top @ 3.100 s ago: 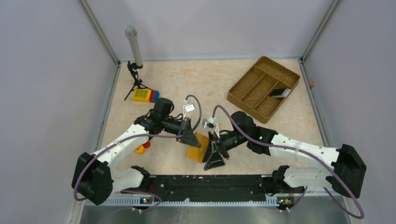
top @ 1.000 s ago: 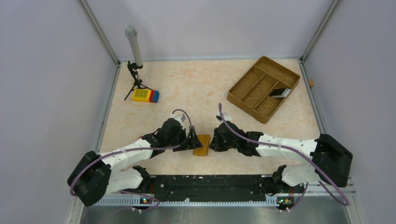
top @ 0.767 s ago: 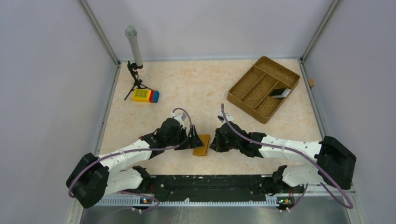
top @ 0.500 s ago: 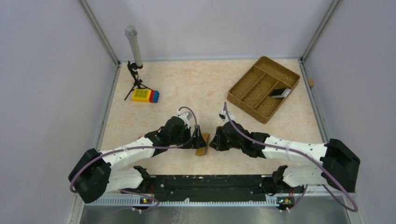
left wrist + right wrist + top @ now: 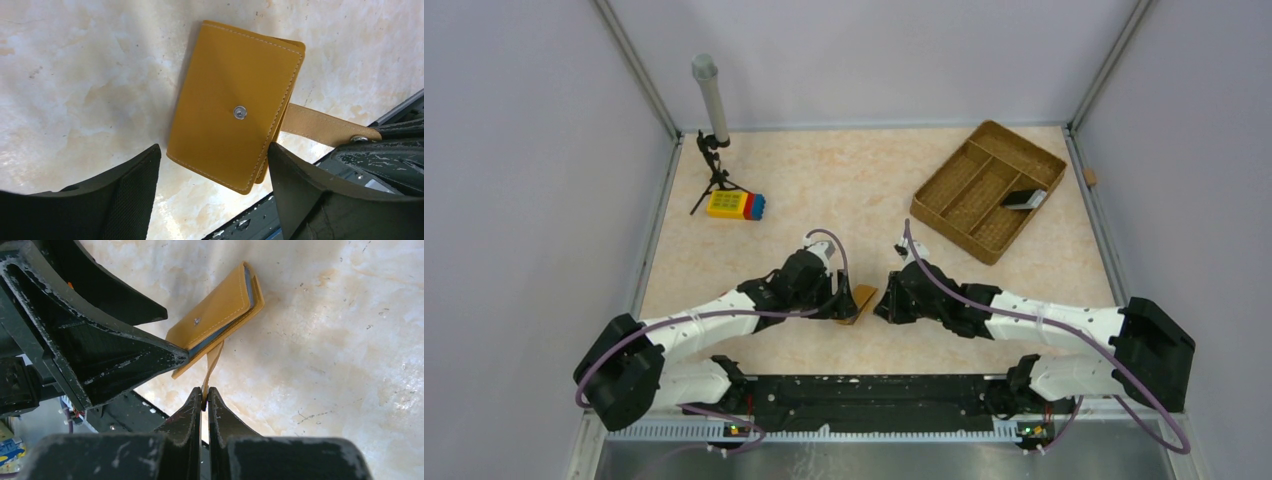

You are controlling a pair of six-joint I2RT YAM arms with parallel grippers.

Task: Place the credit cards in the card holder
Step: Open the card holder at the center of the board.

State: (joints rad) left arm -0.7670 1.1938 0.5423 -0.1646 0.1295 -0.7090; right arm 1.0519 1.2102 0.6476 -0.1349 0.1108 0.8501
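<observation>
The card holder, an orange-tan folded wallet with a metal snap stud, is tilted up off the table between the two grippers. My left gripper is open, its fingers on either side of the holder's near end. My right gripper is shut on the holder's tan strap. The light blue edge of a credit card shows between the holder's flaps. In the top view the left gripper and right gripper face each other across the holder.
A brown woven compartment tray stands at the back right with a small dark and white object in it. A yellow-red-blue toy block and a small tripod with a grey tube are at the back left.
The card holder was flatter a second ago and is now tipped up more. The left jaws have opened around it. The right gripper still pinches the strap.
</observation>
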